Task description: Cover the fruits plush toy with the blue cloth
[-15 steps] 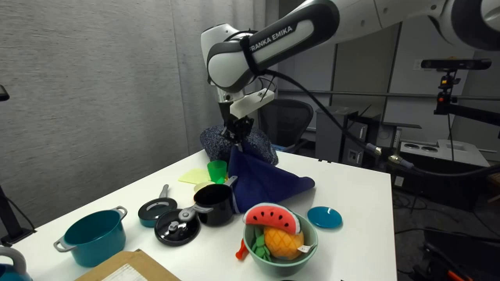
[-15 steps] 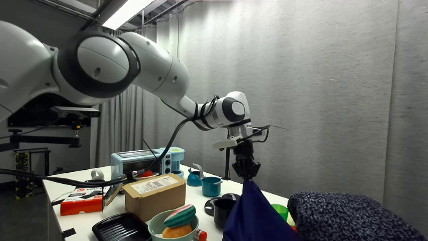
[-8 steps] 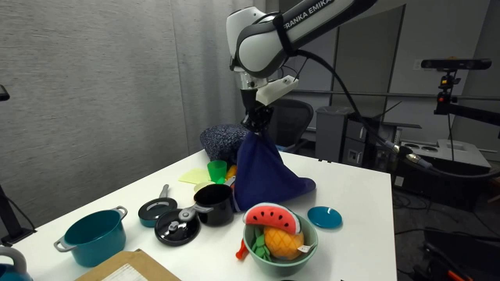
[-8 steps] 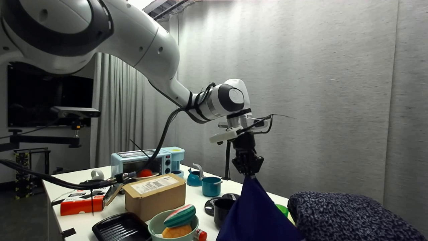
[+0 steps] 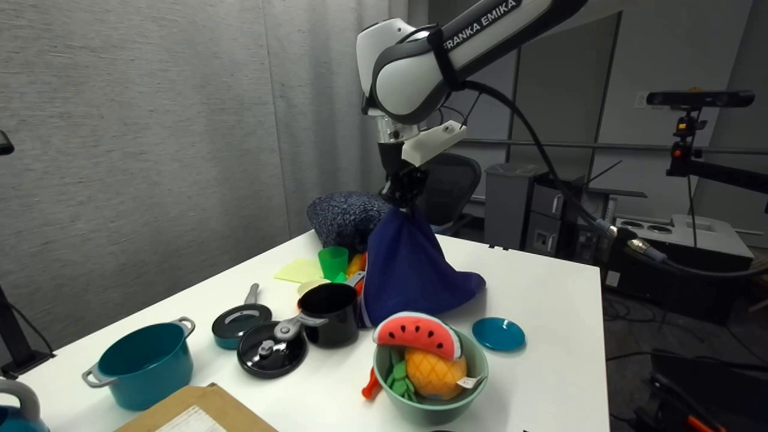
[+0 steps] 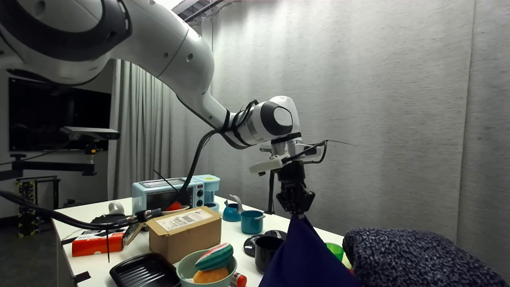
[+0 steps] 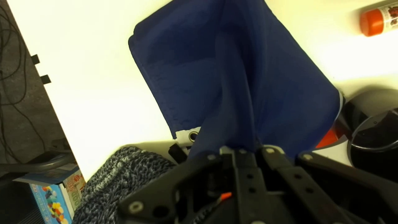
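My gripper (image 5: pixel 403 207) is shut on a gathered top part of the blue cloth (image 5: pixel 414 273) and holds it up above the table. The cloth hangs from the fingers (image 6: pixel 299 215) like a tent, and its lower part lies on the table. In the wrist view the cloth (image 7: pixel 192 77) spreads out below the fingertips (image 7: pixel 256 150). The fruits plush toys, a watermelon slice (image 5: pixel 420 335) and a pineapple (image 5: pixel 436 375), sit uncovered in the pale green bowl (image 5: pixel 420 414). The watermelon (image 6: pixel 214 257) also shows in an exterior view. The bowl stands apart from the cloth.
A black pot (image 5: pixel 329 318) stands beside the cloth's lower edge. A teal plate (image 5: pixel 498 334) lies near the bowl. A dark bumpy mound (image 6: pixel 414 259) is behind the cloth. A cardboard box (image 6: pixel 185 235) and a black grill pan (image 6: pixel 145 273) are near the bowl.
My gripper has carried the cloth's held part away from the dark mound, rightward in the first exterior view, then sunk slightly. The cloth hangs more upright. The bowl and fruits have not moved.
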Controlling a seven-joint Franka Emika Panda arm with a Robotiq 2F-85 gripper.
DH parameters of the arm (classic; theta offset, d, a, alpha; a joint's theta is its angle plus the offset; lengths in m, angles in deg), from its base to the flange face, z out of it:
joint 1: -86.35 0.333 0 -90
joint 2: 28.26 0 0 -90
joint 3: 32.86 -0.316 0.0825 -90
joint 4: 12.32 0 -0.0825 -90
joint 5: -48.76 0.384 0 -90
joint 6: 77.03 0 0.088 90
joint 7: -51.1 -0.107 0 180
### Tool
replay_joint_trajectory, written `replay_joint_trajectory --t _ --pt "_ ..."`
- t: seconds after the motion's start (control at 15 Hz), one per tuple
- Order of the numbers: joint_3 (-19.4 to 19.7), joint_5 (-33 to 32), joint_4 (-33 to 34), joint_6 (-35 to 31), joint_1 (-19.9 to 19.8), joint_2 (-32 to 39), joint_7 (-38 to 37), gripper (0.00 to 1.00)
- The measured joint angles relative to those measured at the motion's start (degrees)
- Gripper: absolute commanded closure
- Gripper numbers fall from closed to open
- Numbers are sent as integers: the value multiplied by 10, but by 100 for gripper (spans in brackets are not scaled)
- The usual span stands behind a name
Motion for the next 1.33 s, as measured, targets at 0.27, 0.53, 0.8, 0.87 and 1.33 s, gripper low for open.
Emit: replay_joint_trajectory --t 0.27,0.53,0.8,0.87,1.33 --pt "0 -29 -2 -12 3 2 -27 100" --pt "-5 -98 -7 -40 39 1 -71 100" --pt "-39 -129 -20 -53 93 1 -89 100" --pt "-55 -123 -23 -57 101 1 -87 100" --pt "-126 -3 -24 -33 111 7 7 100"
